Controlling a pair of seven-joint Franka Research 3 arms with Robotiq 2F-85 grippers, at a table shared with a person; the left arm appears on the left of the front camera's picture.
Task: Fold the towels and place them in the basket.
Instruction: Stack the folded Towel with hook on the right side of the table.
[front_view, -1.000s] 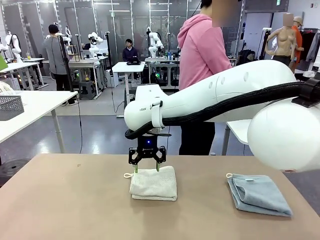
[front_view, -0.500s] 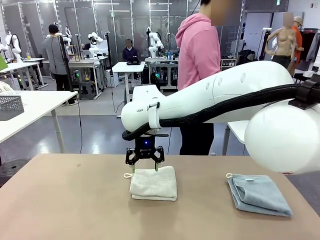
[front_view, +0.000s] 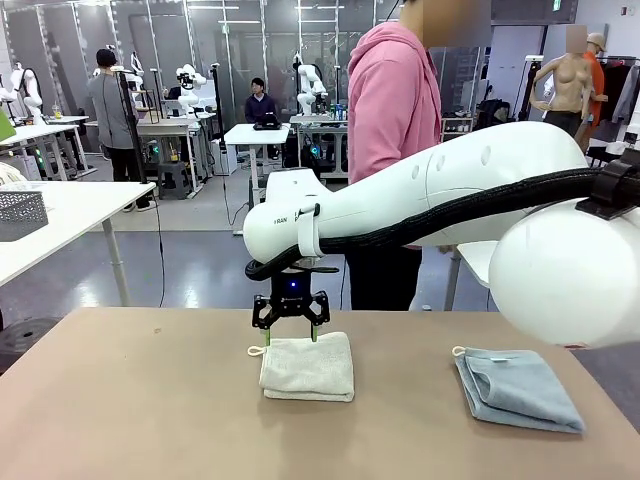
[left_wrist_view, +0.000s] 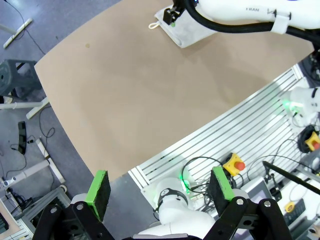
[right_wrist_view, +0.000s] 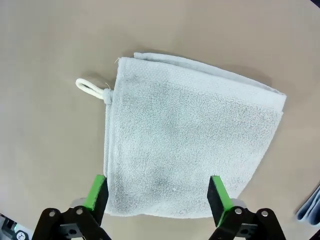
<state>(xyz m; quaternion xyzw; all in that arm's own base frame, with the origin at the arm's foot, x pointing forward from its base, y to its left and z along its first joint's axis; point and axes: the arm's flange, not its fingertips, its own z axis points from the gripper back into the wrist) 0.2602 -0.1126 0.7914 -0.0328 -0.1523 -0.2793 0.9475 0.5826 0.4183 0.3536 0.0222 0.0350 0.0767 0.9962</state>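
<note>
Folding looks finished — folded cream-white terry towel (front_view: 307, 367) and folded light blue terry towel (front_view: 518, 389) lie on the table, unbasketed — right gripper (front_view: 291, 336) over the cream one and left gripper (left_wrist_view: 159, 189) both wide open, empty.

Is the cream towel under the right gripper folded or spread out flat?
Folded. The cream towel lies as a compact rectangle with stacked layers at its edges, its loop sticking out from one corner.

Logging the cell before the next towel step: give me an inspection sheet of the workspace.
Surface: tan table, bare apart from the towels.
Job's things: cream towel folded near the middle; blue towel folded to its right; no basket on this table.
Clutter: nothing seen.
Grippers: right tool open, just above the cream towel's far edge; left tool open, high off the table's near side.
Cables: black hose along the right arm.
Surroundings: person in pink hoodie at far side.
</note>
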